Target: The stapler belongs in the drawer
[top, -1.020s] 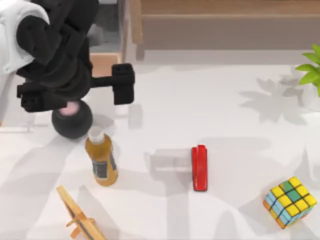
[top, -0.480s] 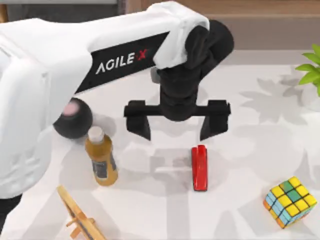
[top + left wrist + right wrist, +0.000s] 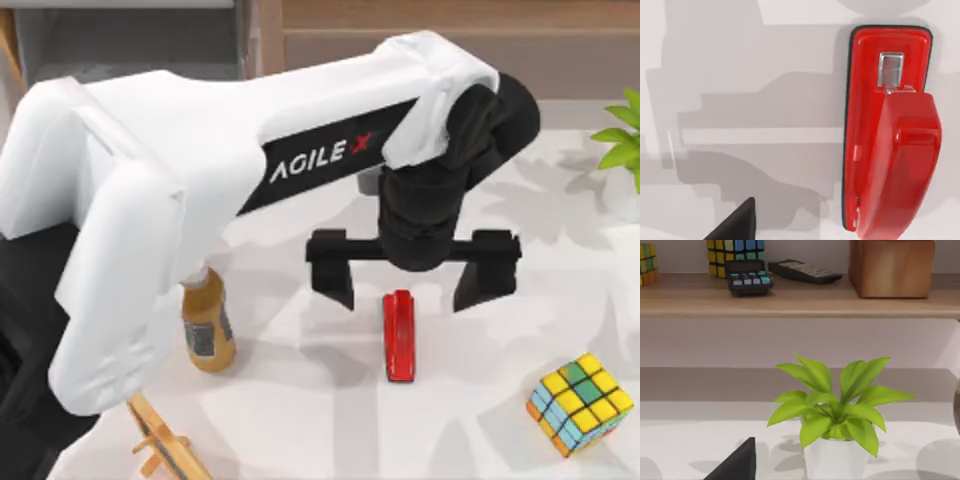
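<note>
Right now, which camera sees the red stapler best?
The left wrist view: the stapler is close up, showing its metal plate and hinged top. The top view shows the whole stapler lying on the table below the open left gripper. The right wrist view faces a potted plant.

The left arm swung out from the far-left corner of the table, where its gripper had hung above a black ball near the drawer (image 3: 130, 45), and travelled rightward and toward the near edge across the table. The left gripper (image 3: 412, 283) kept pointing downward and arrived above the far end of the stapler (image 3: 400, 336), fingers spread wide to either side of it. The arm's white body came to cover the black ball and the upper part of the juice bottle (image 3: 207, 335).
</note>
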You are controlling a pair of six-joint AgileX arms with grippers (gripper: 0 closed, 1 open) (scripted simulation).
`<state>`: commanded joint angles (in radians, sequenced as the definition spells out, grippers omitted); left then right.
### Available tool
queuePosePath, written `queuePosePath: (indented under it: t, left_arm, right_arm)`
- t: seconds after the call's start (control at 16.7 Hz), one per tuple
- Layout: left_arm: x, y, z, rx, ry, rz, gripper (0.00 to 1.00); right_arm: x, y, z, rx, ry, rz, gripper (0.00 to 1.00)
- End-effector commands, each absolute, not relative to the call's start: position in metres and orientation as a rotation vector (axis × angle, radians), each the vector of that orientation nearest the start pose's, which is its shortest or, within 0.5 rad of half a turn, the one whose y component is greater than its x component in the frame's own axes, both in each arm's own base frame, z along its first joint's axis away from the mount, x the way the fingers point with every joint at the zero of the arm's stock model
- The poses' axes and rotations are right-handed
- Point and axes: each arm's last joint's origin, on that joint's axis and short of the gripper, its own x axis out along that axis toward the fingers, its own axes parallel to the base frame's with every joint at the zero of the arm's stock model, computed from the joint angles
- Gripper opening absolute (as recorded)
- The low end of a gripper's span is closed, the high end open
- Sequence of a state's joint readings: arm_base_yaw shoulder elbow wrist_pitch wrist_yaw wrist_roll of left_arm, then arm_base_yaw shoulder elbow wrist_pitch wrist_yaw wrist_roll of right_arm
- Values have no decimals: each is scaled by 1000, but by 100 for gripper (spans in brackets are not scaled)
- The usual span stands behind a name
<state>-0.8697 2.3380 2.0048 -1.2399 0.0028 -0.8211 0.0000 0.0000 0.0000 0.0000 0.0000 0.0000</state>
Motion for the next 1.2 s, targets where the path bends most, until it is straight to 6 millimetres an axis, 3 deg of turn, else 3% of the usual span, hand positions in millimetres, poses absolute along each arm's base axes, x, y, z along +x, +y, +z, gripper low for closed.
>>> queuePosePath:
  t: [0.24, 0.6, 0.84, 1.2]
  left_arm:
    - [302, -347, 162, 31, 1570, -26, 100]
    - [301, -348, 119, 31, 1570, -28, 100]
    - [301, -348, 118, 32, 1571, -27, 100]
    - [301, -348, 118, 32, 1571, -27, 55]
  right_arm:
    - [106, -1, 160, 0, 0, 0, 100]
    - [106, -1, 160, 0, 0, 0, 100]
    - [106, -1, 160, 0, 0, 0, 100]
    - [106, -1, 160, 0, 0, 0, 100]
